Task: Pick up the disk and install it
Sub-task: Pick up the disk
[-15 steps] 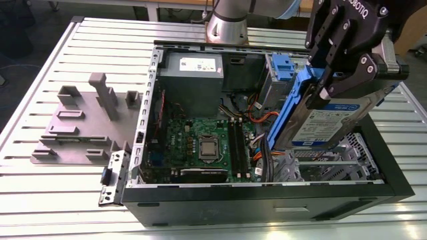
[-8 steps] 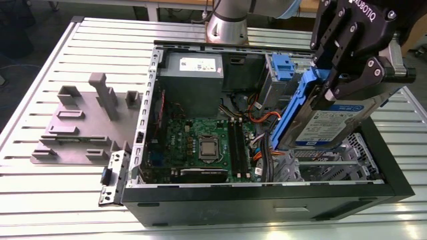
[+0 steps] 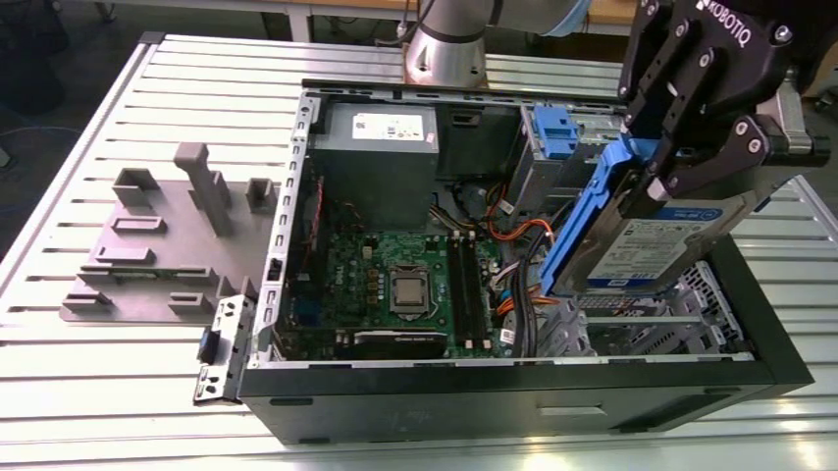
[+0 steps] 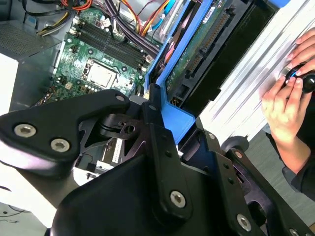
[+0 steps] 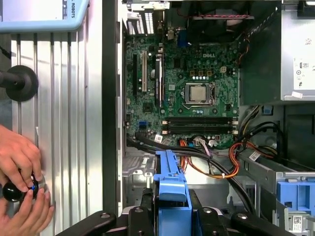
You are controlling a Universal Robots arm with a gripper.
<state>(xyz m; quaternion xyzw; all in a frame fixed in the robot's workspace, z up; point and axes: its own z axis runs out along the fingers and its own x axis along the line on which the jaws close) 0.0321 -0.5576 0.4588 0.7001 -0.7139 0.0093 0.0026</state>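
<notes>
The claw (image 3: 681,177) is closed on the upper end of the disk (image 3: 661,250), its fingers clamping the blue carrier rail from both sides (in both wrist views the rail's end pokes up between the black links). The disk hangs tilted in the air, with its label turned toward the exterior view. It touches nothing but the claw.

It sits over the end of the open computer case (image 3: 524,388) on the exterior view's right, above the metal drive cage (image 3: 654,329) and close to the case wall there. I cannot tell whether its lower edge is above or inside the case rim.

A bundle of orange and black cables (image 3: 513,235) runs near the rail's long edge on the other side. This leaves a narrow lane between the cables and the wall. A blue latch (image 3: 555,132) stands at the upper drive bay, near the disk's top corner and apart from it. The motherboard (image 3: 392,280) lies flat on the case floor, well apart from the disk.

The case stands on the slatted surface (image 3: 118,392), toward its edge on the exterior view's right. A grey holder block (image 3: 157,245) lies just beside the case on the exterior view's left, with bare slats around it.

In the first wrist view a person's hands (image 5: 19,167) hold a black knob (image 5: 11,191) at the surface's edge, beyond the case wall.
</notes>
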